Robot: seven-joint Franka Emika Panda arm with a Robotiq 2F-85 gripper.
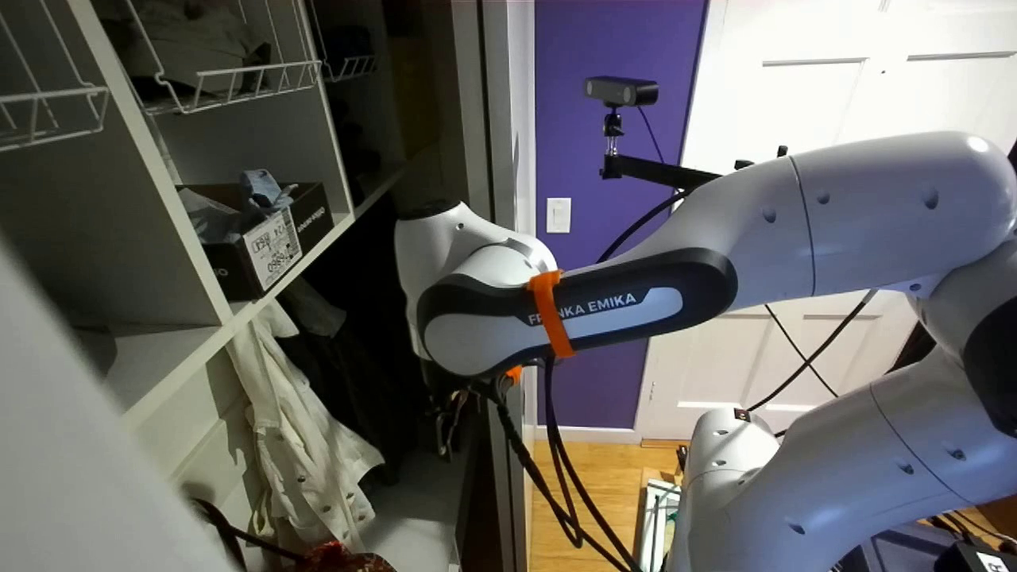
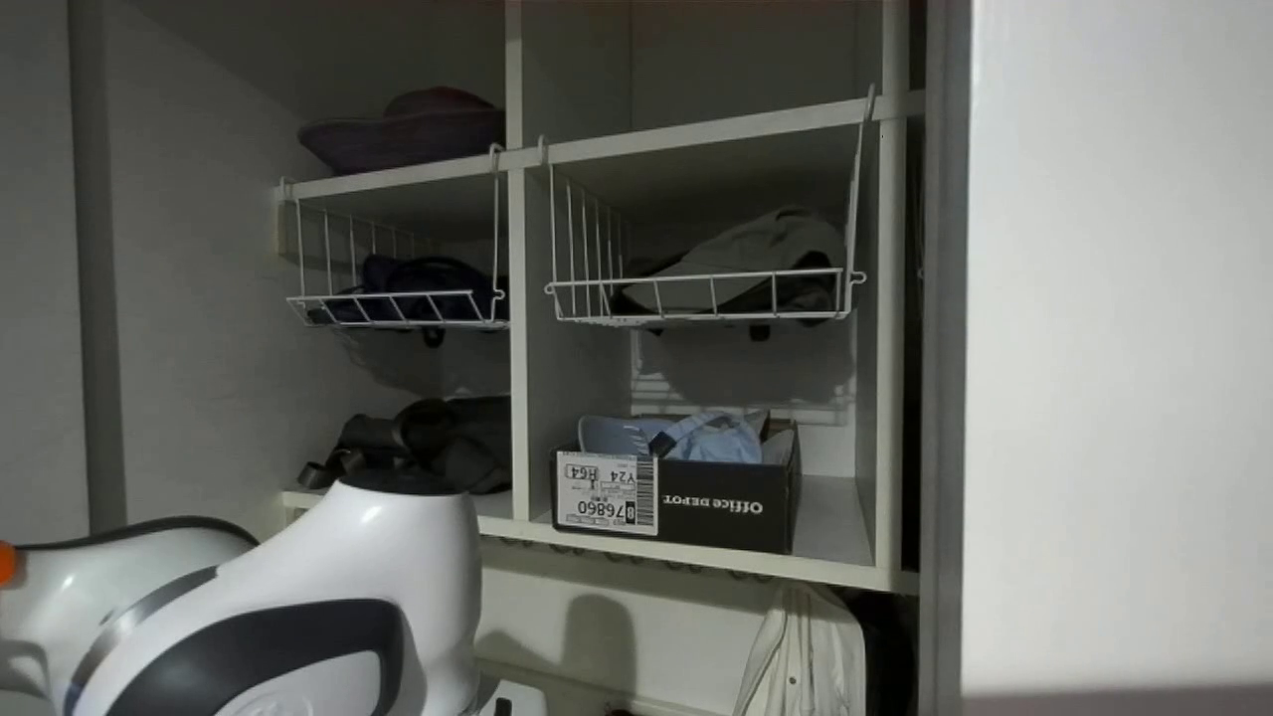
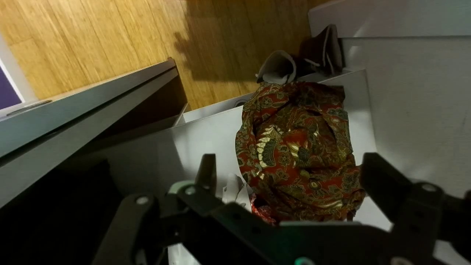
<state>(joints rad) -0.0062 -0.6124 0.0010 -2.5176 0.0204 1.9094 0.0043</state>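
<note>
My gripper [image 3: 289, 157] stands wide open in the wrist view, its dark fingers [image 3: 208, 171] far apart with nothing held. Beyond and between them lies a crumpled red, green and gold patterned cloth [image 3: 290, 136] on a white surface [image 3: 206, 136]. The right finger overlaps the cloth's edge in the picture; I see no sign of contact. A small red part of the cloth [image 1: 342, 558] shows at the bottom of an exterior view, where the gripper is mostly hidden behind the arm [image 1: 493, 310]. In an exterior view the arm's wrist [image 2: 398, 587] covers the lower left.
A white shirt [image 1: 302, 429] hangs under the shelf. A black box [image 2: 726, 502] with light-blue items sits on the shelf, below a wire basket [image 2: 706, 298]. Two boot-like items, one pale [image 3: 278, 68] and one brown [image 3: 322, 49], stand past the cloth. A door frame [image 3: 88, 106] runs at left.
</note>
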